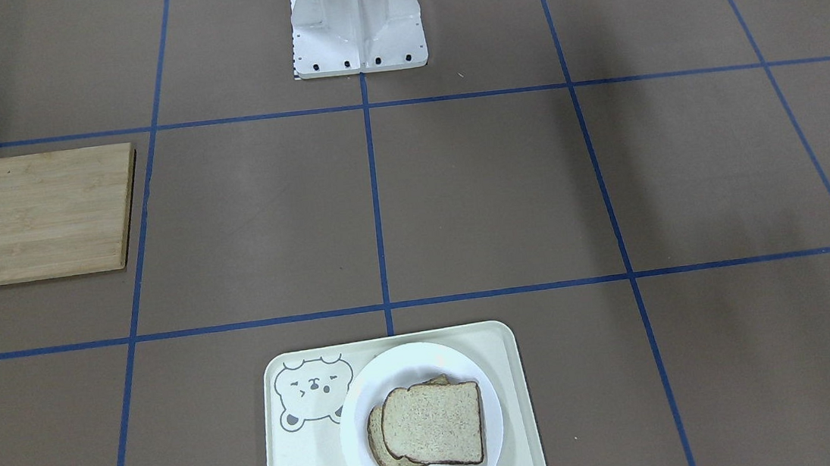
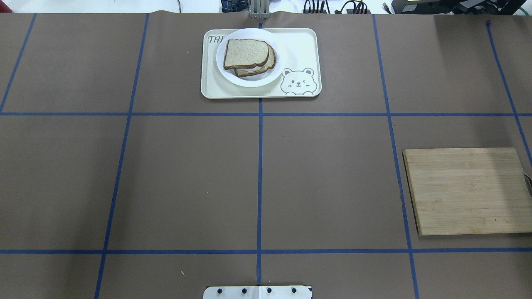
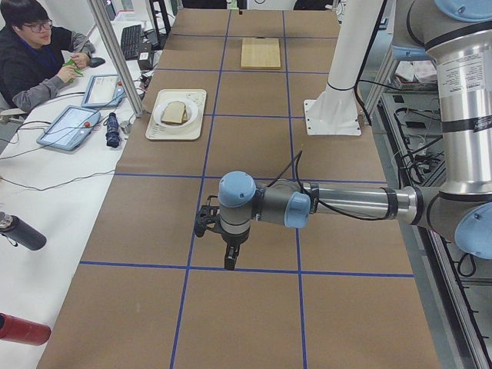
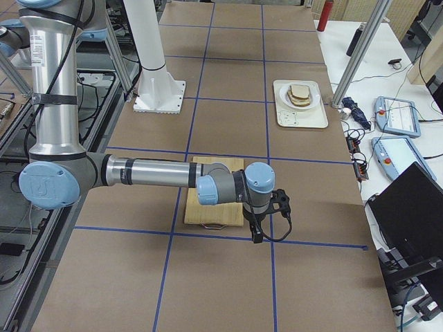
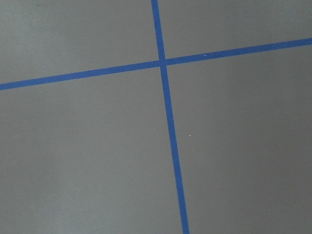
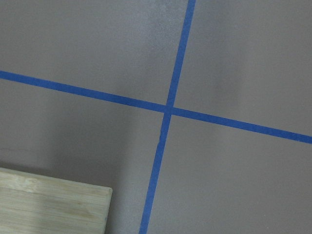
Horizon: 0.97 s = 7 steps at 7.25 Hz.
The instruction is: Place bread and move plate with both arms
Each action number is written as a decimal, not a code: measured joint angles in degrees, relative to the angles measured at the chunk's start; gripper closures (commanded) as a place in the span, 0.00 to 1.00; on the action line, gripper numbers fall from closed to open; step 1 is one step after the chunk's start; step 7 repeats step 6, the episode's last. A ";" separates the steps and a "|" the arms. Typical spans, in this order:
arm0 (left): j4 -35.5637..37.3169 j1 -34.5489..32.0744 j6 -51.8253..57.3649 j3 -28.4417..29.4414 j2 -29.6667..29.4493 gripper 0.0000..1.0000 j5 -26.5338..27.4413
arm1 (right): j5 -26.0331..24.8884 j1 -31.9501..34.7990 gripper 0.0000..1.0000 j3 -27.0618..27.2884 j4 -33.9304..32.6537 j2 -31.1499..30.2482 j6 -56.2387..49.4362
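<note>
We see the bread point(image 2: 245, 53) on the plate point(image 2: 249, 81) at 12 o'clock, maybe atop another slice point(image 2: 271, 62). We cannot tell how wide the left gripper point(image 3: 228, 258) and right gripper point(image 4: 255, 232) are.

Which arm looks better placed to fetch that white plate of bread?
Left, barely: the round white plate sits just left of the blue centre tape line. Otherwise it's even; the left gripper and right gripper both hang far away, toward opposite table ends.
</note>
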 measured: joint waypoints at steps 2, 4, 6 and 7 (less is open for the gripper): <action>-3.52 -0.89 0.05 0.71 1.86 0.01 -4.45 | 0.00 1.43 0.00 0.17 -1.03 -0.03 0.00; -3.97 -1.12 0.24 1.64 2.30 0.01 -6.16 | -0.36 4.31 0.00 4.04 -8.11 0.07 -0.98; -3.99 -1.17 0.45 1.87 2.94 0.01 -6.29 | -0.93 6.21 0.00 7.99 -15.22 0.15 -5.10; -3.99 -1.17 0.45 1.87 2.94 0.01 -6.29 | -0.93 6.21 0.00 7.99 -15.22 0.15 -5.10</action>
